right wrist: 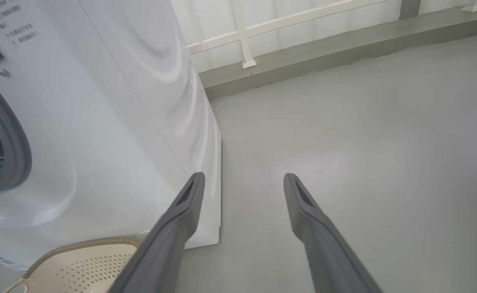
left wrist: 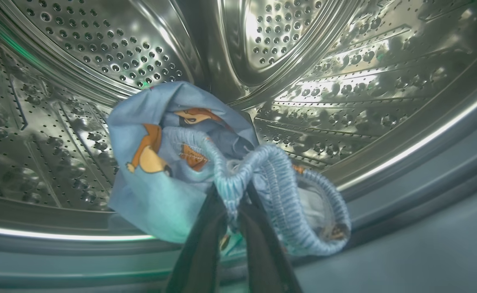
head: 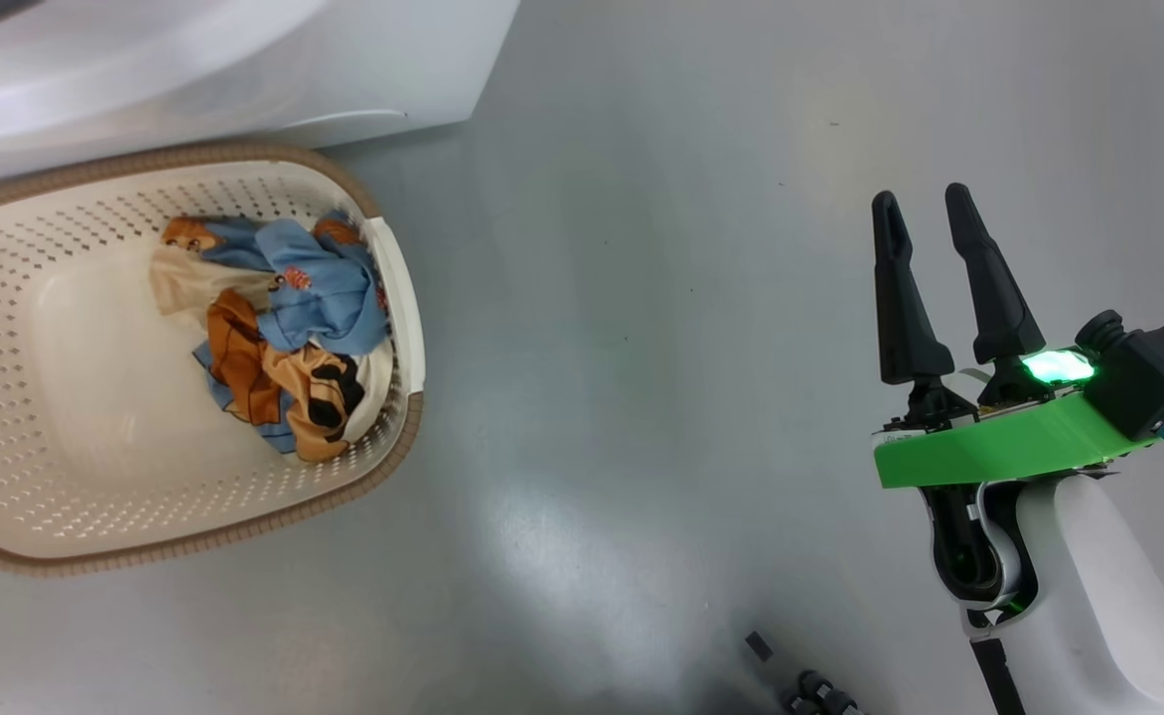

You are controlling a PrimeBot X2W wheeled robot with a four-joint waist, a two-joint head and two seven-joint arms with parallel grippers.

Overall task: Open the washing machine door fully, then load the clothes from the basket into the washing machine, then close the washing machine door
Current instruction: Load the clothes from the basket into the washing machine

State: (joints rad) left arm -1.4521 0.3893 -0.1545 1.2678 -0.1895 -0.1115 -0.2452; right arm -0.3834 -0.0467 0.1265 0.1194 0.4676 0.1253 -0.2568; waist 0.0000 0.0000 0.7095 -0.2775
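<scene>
Inside the steel drum (left wrist: 344, 81) of the washing machine (head: 244, 70), my left gripper (left wrist: 234, 199) is shut on the elastic waistband of a light blue bear-print garment (left wrist: 161, 191), which hangs over the drum's lower front. More clothes (head: 284, 328), blue, orange, black and cream, lie heaped at the right end of the cream basket (head: 6, 298) on the floor before the machine. My right gripper (head: 923, 196) hovers open and holds nothing, over bare floor to the right of the basket; its fingers (right wrist: 181, 211) point past the machine's front corner (right wrist: 206, 162). The washing machine door is out of view.
The grey rubber ring (left wrist: 425, 183) rims the drum mouth. A low concrete ledge with a white railing (right wrist: 246, 49) runs behind the machine. Grey floor (head: 642, 348) spreads right of the basket. Small dark parts (head: 810, 690) sit at the head view's bottom edge.
</scene>
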